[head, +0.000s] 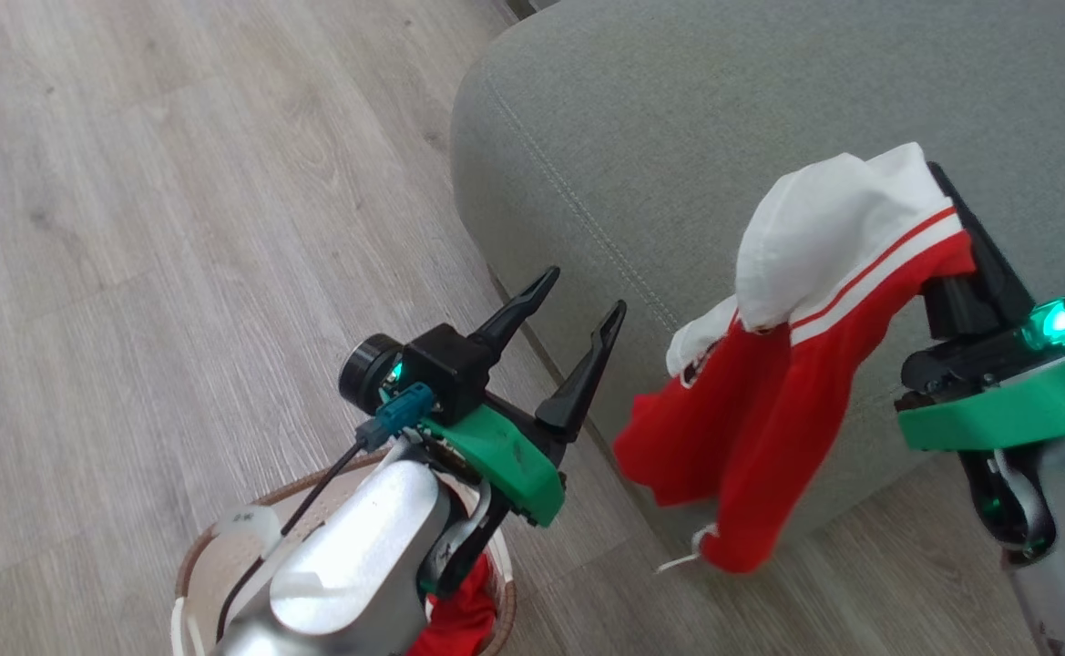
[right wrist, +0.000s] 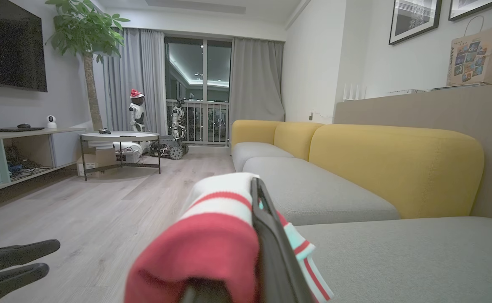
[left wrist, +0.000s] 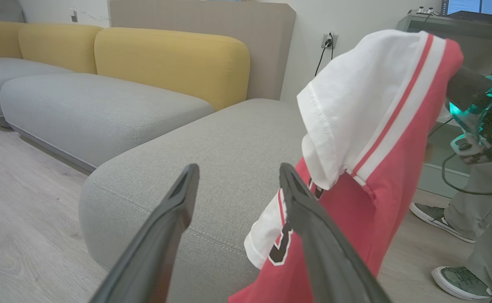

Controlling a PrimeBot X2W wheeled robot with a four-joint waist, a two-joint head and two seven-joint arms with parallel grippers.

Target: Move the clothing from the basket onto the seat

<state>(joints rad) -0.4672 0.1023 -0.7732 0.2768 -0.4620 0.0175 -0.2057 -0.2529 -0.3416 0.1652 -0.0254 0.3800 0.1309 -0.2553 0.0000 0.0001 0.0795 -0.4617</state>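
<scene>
1 grey seat (head: 678,109), wood floor (head: 177,182); left gripper (head: 587,289) wide; right gripper (head: 956,214) tight on clothing (head: 769,392)

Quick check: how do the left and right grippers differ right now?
The left gripper has its jaws wide open and empty; the right gripper has its jaws shut on the clothing. The left hangs above the basket; the right reaches over the seat, garment dangling by its front edge. Both share the same dark, green-mounted build.

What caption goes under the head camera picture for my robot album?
Right gripper holds a red-and-white garment by the grey seat; left gripper open near the basket.
</scene>
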